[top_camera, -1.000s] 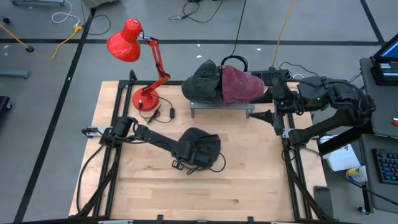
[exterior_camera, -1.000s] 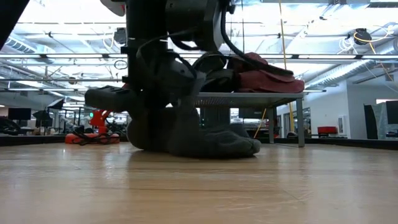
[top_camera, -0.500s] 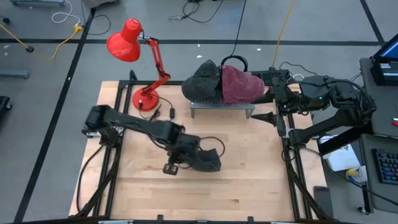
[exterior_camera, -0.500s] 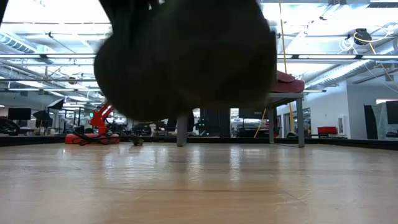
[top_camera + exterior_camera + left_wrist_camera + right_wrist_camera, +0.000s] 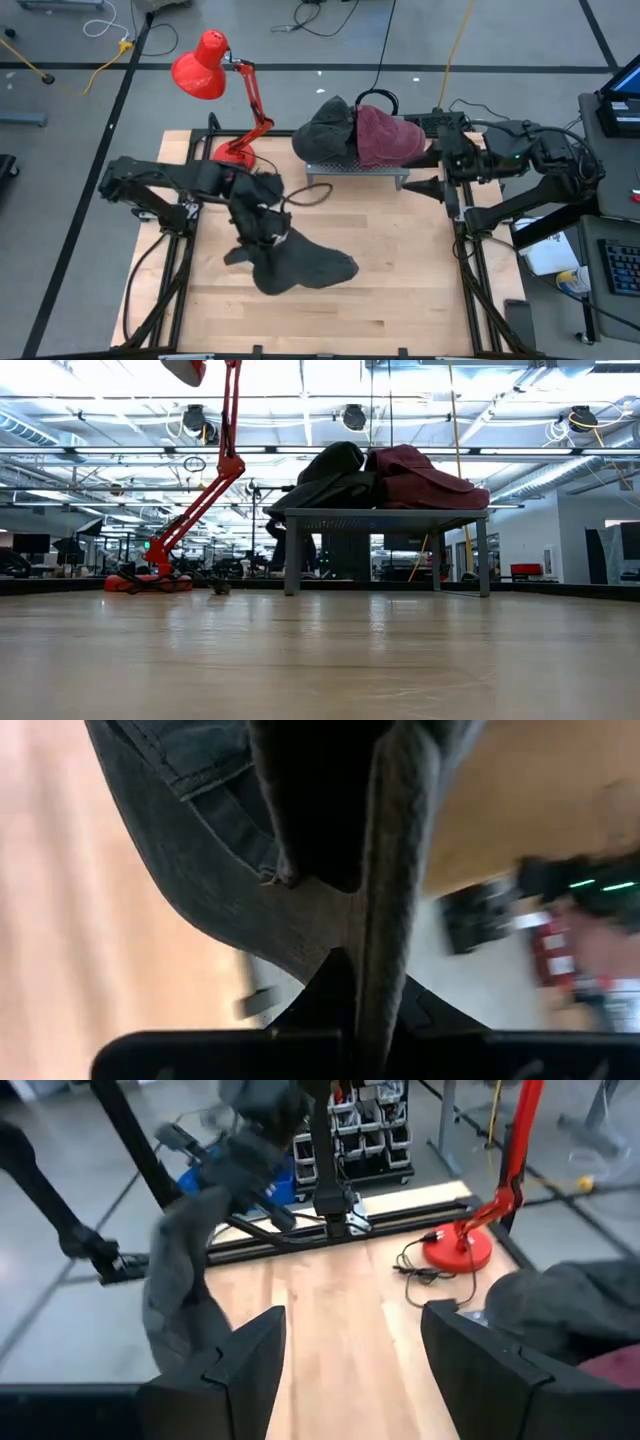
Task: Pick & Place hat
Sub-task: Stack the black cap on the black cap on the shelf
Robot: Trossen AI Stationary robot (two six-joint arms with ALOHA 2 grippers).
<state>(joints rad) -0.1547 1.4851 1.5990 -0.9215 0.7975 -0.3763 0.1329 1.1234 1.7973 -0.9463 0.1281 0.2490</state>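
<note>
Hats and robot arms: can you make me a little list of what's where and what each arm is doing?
held hat: dark grey hat, hanging from the left gripper, lifted above the wooden table
left gripper: shut on the hat's fabric
right gripper: right gripper open, empty, waiting at the table's right edge
rack: small metal rack at the back of the table
on the rack: another dark hat and a maroon hat, side by side
lamp: red desk lamp at the back left
</note>
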